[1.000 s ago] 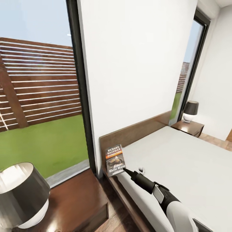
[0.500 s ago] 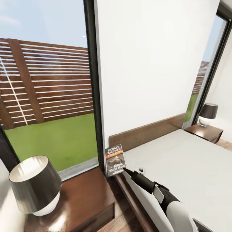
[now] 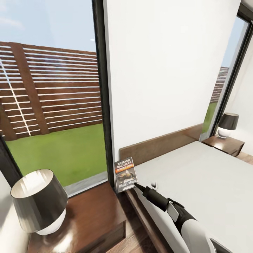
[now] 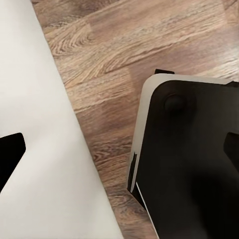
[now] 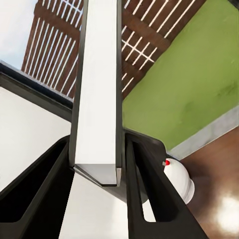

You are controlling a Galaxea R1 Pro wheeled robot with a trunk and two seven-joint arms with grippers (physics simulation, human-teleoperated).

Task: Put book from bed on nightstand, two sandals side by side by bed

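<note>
Right hand (image 3: 136,186) gripped book (image 3: 125,174) by lower edge, fingers (image 5: 149,199) clamped either side of its thin block. Book stood upright, cover facing camera, above corner of bed (image 3: 196,175) near headboard (image 3: 158,144). Nightstand (image 3: 91,214) with lamp (image 3: 38,200) sat just beside, lower left. Left hand state: open and empty.
</note>
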